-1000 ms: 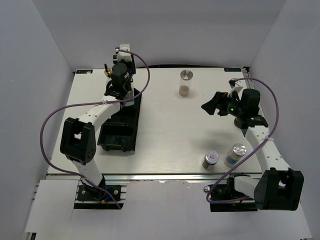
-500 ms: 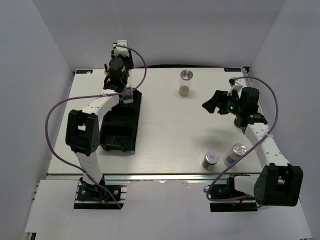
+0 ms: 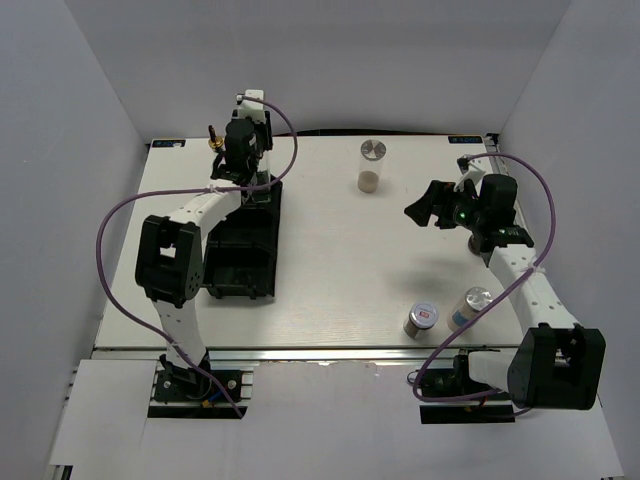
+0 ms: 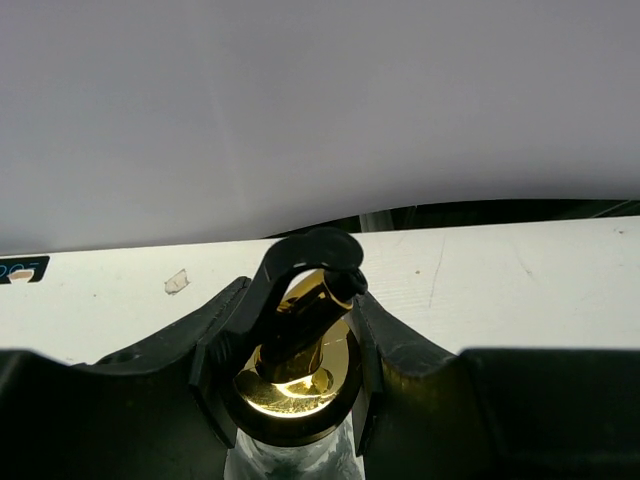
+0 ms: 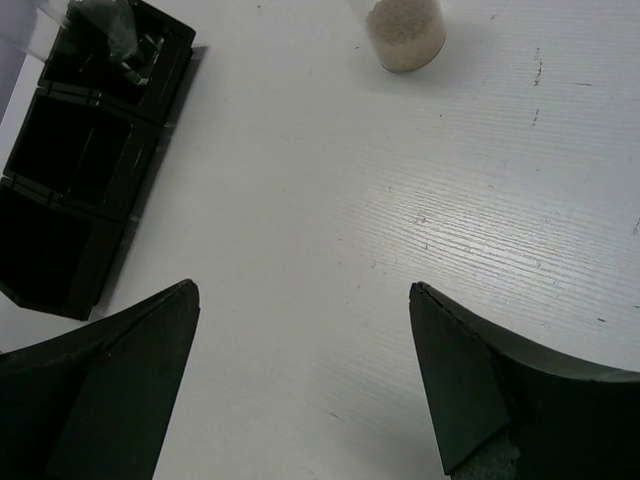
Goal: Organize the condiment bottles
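- The left gripper (image 4: 297, 345) pinches the neck of the upright clear glass bottle with gold pourer top (image 4: 295, 385) at the far compartment of the black plastic compartment tray (image 3: 225, 285), apparently to seat it there.
- The right gripper (image 5: 302, 290), jaws spread and empty, hovers well right of the tray.

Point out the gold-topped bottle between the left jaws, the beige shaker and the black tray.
gold-topped bottle (image 4: 290, 388), left wrist view, on its gold collar.
beige shaker (image 3: 369, 181), top external view, on its beige-filled lower body.
black tray (image 3: 238, 272), top external view, on the near compartment's bare floor.
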Tool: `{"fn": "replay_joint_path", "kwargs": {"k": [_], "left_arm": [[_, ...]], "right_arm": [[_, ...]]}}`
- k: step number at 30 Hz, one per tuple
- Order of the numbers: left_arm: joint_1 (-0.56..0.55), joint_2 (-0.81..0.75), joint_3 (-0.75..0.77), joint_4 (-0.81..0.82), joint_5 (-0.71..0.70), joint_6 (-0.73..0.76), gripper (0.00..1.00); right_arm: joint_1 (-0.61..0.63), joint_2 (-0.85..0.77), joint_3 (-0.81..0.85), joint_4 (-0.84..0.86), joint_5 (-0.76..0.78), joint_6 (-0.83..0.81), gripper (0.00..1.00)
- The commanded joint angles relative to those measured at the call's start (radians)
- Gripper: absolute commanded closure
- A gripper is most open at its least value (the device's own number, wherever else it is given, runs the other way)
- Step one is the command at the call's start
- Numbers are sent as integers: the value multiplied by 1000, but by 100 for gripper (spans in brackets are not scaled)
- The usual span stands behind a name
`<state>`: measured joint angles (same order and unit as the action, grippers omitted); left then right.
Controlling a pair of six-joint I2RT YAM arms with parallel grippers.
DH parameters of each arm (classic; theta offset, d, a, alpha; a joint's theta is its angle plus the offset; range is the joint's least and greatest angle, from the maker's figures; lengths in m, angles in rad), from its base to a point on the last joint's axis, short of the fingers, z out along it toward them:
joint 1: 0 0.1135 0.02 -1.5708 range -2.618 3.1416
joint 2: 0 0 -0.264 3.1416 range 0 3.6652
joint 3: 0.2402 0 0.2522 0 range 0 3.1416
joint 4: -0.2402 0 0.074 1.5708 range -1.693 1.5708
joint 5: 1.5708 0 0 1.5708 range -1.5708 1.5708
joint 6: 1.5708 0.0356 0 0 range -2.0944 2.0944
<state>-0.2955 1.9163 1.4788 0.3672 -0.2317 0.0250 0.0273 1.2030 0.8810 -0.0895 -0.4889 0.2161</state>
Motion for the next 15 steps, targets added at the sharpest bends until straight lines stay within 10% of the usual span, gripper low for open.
{"fn": "replay_joint_path", "kwargs": {"k": [1,3,6,9,13,15], "left_arm": [[7,-77,-14,87,20,-11,100],[7,-86,-34,76,6,-16,100],[7,-109,-67,76,-20,-43,79],[7,-140,-132,110,-34,-57,36],[7,-166,-166,102,-37,-74,29],[7,-180,-158,84,-24,-85,3]], "right_arm": [[0,9,50,4,-7,-18,11],[0,9,55,1,-13,-27,11],[8,7,64,-13,1,-46,10],[36,10,82,-45,62,-75,11],[59,12,98,-72,90,-84,11],[63,3,95,-72,98,-83,11]]}}
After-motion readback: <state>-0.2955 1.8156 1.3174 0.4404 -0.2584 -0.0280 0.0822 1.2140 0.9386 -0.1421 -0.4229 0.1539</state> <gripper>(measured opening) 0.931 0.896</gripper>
